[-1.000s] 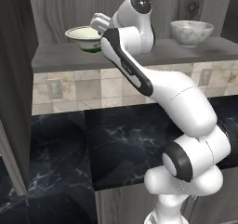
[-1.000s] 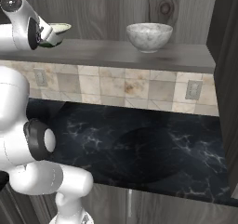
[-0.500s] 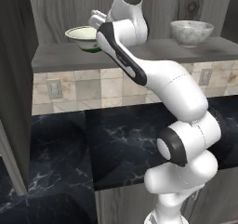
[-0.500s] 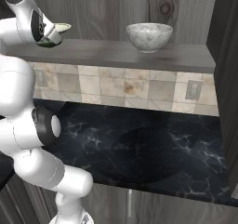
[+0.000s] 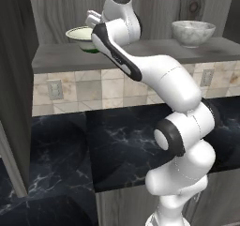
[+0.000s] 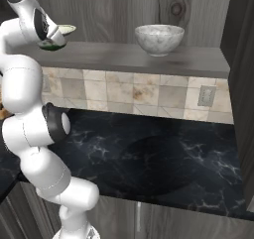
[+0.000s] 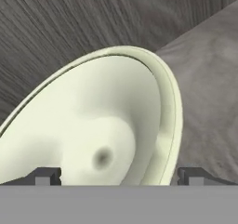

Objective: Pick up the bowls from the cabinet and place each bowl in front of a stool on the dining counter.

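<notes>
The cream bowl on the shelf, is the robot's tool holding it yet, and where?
Not yet. The tool is open, one tip on each side of the cream bowl's rim, with the bowl sitting on the cabinet shelf.

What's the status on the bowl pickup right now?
Gripper open, at cream bowl on cabinet shelf. Marble bowl untouched. Nothing in the way.
</notes>
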Robot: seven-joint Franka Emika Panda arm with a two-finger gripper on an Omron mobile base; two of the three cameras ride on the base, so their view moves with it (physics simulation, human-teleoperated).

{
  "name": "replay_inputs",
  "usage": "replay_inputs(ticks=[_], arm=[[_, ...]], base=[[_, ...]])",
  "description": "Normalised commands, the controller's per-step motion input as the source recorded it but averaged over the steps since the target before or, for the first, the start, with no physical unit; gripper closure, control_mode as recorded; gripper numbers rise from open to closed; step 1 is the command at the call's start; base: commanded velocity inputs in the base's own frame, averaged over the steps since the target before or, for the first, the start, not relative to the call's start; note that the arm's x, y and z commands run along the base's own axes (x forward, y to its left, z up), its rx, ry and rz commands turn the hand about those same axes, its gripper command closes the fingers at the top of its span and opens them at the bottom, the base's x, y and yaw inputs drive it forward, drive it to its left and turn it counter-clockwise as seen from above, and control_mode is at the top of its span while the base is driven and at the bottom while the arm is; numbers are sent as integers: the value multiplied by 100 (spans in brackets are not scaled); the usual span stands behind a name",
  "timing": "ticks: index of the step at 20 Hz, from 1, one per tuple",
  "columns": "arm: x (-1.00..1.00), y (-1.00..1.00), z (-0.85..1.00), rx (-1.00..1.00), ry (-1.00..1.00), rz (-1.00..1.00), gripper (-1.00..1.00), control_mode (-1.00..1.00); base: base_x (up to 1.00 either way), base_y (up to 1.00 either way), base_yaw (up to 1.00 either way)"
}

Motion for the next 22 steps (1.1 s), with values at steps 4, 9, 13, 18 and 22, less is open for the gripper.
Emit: replay_inputs(ticks=[4,9,13,18,22], arm=[[17,0,-10,0,0,-5,-100,-100],[2,0,-15,0,0,-4,-100,-100],[1,0,-23,0,0,-2,100,-100],[0,0,-5,0,-1,0,100,-100],[0,0,0,0,0,0,100,-100]], base=[[0,0,0],[0,0,0],[0,0,0],[0,0,0],[0,0,0]])
